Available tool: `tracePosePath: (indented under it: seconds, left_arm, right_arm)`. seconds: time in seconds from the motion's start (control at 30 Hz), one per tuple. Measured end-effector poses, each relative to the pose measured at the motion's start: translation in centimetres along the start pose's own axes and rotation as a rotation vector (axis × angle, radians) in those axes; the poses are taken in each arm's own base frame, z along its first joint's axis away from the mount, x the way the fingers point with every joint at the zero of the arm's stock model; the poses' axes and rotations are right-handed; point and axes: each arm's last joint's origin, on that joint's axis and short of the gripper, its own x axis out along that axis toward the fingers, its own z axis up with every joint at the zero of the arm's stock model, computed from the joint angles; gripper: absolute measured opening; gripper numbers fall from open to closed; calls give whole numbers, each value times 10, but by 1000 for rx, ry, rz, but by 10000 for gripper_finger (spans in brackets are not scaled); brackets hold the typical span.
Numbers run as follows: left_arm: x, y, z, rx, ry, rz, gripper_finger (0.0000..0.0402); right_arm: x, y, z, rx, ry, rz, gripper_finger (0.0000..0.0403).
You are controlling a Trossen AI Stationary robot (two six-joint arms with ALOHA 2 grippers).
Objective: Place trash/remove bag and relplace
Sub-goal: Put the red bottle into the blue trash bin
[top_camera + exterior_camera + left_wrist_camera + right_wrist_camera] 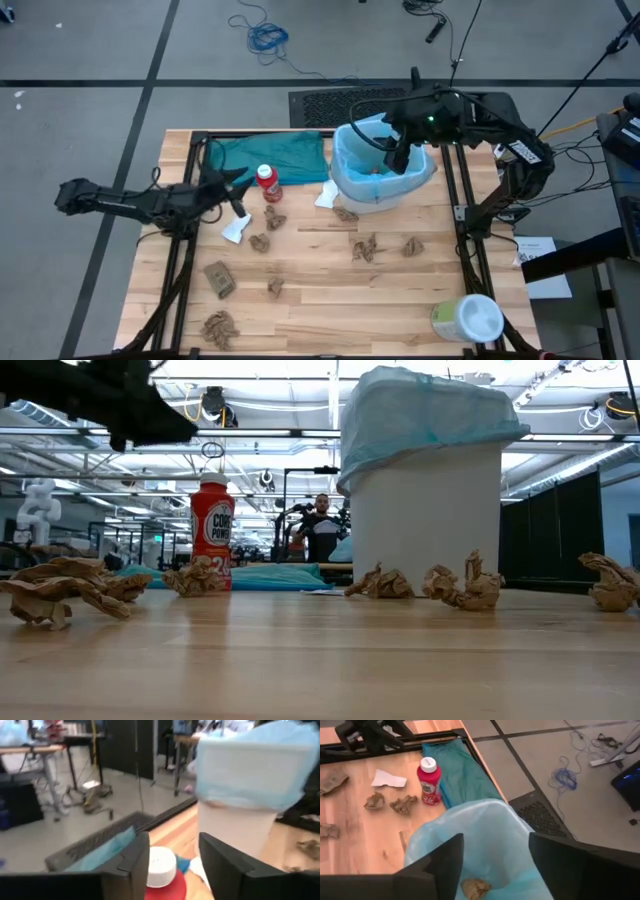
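The white bin (382, 188) stands at the table's far right, lined with the light-blue bag (352, 140), (470, 822); one brown wad (475, 887) lies inside. My right gripper (400, 152), (496, 850) hovers open over the bin's mouth. The red bottle with a white cap (267, 183), (161, 865) stands upright on the table. My left gripper (240, 190), (172, 850) is open just left of the bottle and aimed at it, apart from it. Brown wads (365, 247) and white scraps (235, 232) lie scattered on the wood.
A darker teal-green bag (270, 155) lies flat at the table's far edge behind the bottle. A white-and-green wipes tub (467, 320) lies near the right front corner. Black frame rails (175, 250) run along both table sides. A person stands far behind (322, 532).
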Motion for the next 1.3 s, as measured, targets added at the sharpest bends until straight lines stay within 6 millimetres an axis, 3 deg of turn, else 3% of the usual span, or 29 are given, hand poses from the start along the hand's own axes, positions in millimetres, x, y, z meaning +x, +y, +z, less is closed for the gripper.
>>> tracePosePath:
  seconds: [0.3, 0.53, 1.03, 1.3]
  left_arm:
    - [29, -14, -5, 40, 131, 38, 226]
    - [45, -13, -5, 41, 172, 106, 229]
    - [62, -6, -12, 48, 233, 124, 229]
    - [61, -10, 11, 141, 276, 152, 229]
  right_arm:
    - [0, 1, -1, -6, 8, 2, 251]
    - [0, 1, -1, -6, 10, 2, 251]
    - [0, 1, -1, -7, 10, 4, 251]
    - [0, 1, -1, -6, 10, 6, 251]
